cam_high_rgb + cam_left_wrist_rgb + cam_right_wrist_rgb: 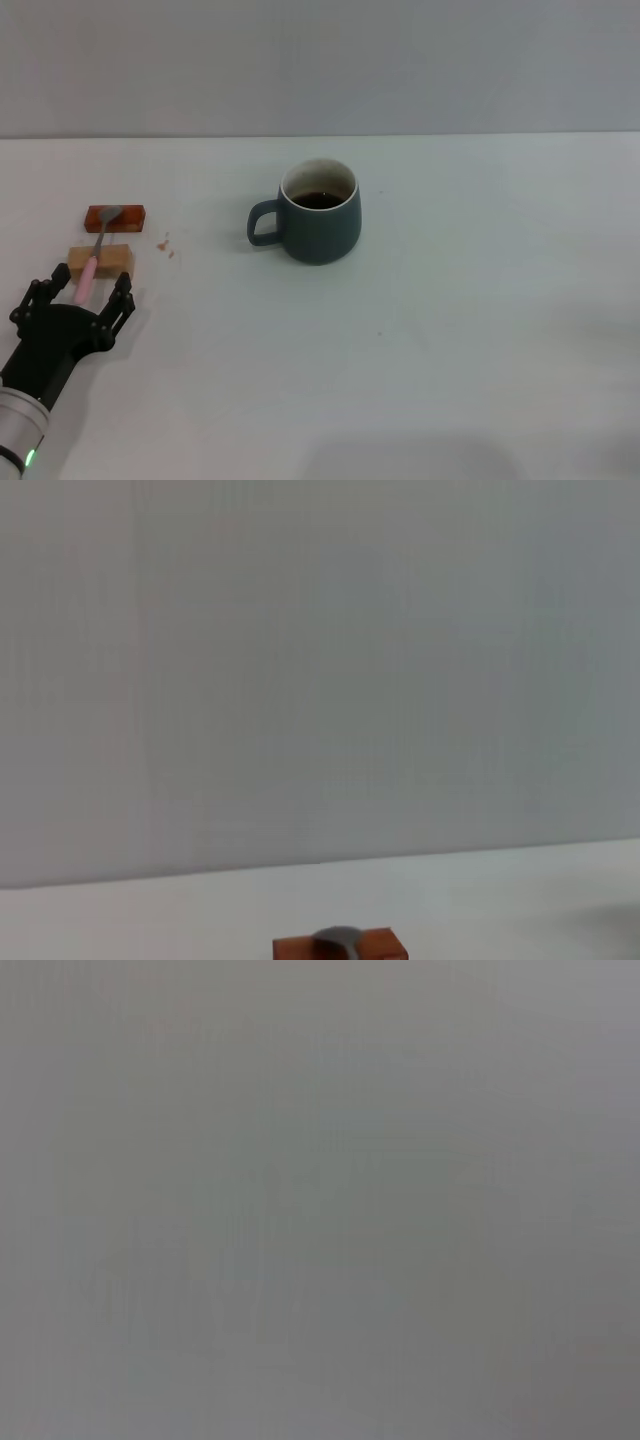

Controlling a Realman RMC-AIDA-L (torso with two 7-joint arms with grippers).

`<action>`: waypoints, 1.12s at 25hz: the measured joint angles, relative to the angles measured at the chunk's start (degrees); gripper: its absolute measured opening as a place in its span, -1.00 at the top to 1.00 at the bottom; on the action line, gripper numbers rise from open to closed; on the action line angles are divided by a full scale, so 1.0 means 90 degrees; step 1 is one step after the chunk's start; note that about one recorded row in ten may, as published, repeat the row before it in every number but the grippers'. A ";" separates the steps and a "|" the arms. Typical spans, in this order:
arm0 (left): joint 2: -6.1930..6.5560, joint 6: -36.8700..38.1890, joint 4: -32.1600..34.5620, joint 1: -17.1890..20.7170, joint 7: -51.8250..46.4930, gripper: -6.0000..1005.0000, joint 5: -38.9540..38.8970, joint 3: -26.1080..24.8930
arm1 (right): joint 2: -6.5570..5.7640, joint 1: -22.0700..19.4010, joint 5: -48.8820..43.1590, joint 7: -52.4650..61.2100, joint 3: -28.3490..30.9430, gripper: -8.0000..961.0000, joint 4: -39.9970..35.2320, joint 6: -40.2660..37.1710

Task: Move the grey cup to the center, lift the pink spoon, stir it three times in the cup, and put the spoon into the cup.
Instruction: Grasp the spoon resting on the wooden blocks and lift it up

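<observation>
The grey cup (320,222) stands upright near the table's middle, handle toward my left, with dark liquid inside. At the far left the pink spoon (90,270) lies across two blocks: its pink handle on the tan block (116,259) and its metal bowl on the reddish-brown block (132,215). My left gripper (82,291) is open, its black fingers (122,295) on either side of the handle's near end without closing on it. In the left wrist view only the spoon's bowl (338,938) on the reddish-brown block (385,946) shows. The right gripper is out of view.
The white table (450,330) stretches wide to the right of the cup. A few small brown specks (166,245) lie between the blocks and the cup. A plain grey wall (320,60) stands behind the table's far edge.
</observation>
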 joint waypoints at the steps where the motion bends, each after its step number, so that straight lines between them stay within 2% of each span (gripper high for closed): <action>1: 0.0000 -0.0046 0.0002 -0.0017 0.0002 -0.30 -0.0001 -0.0014 | 0.0000 0.0000 0.0000 0.0000 -0.0006 0.99 0.0002 0.0000; 28: 0.0001 -0.0420 0.0078 -0.0213 0.0008 -0.27 -0.0003 -0.0161 | -0.0019 -0.0013 -0.0003 0.0003 -0.0027 0.99 0.0000 -0.0008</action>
